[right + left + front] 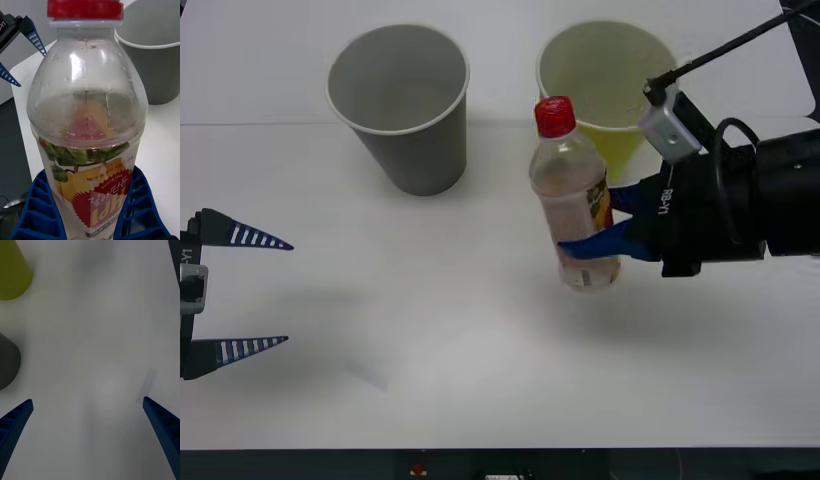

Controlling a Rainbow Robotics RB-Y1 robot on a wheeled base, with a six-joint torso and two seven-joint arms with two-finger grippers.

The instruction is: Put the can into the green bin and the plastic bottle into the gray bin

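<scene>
The plastic bottle (572, 190), clear with a red cap, is held in the air in front of the green bin (620, 150). My right gripper (590, 225) is shut on its labelled lower half, coming in from the right. In the right wrist view the blue fingers (37, 210) press both sides of the bottle (88, 123). Its base is clear of the table. The gray bin (425, 160) stands upright to the left of the green one. My left gripper (285, 293) hangs open over the table's left side. The can is out of view.
The white table (430, 330) spreads between the two arms. The left wrist view looks down past the left gripper (88, 405) at the green bin (13, 273) and gray bin (7, 360). The right wrist view has the gray bin (153, 63) behind the bottle.
</scene>
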